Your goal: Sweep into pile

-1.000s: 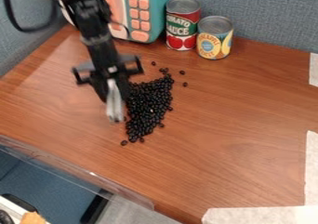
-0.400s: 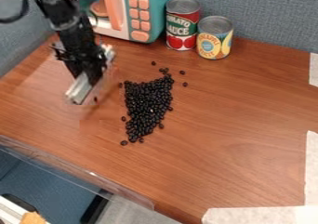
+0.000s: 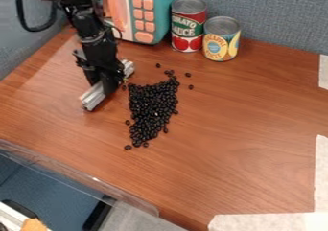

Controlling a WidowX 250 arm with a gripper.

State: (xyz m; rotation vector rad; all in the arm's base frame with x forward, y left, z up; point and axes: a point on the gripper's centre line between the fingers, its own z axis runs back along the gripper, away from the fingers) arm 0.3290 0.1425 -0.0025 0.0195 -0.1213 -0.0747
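Note:
The gripper (image 3: 108, 85) hangs at the left of the work surface, shut on a pale grey sweeping bar (image 3: 93, 98). One end of the bar points toward the lower left, and the other shows past the gripper at the upper right. Just right of the bar lies a heap of black beans (image 3: 152, 108), wide at the top and narrowing toward the bottom. Several loose beans are scattered above it, beside its left edge and at its lower tip. Bar and main heap stand apart.
Behind the beans, a toy microwave (image 3: 154, 14) and two cans, tomato sauce (image 3: 188, 24) and a shorter one (image 3: 221, 39), stand by the grey wall. A clear edging (image 3: 83, 175) borders the lower left; white tape (image 3: 269, 222) marks the lower right.
The gripper and bar first moved left, away from the beans, and the bar turned slantwise. Since then they have come back somewhat to the right. The heap looks much the same.

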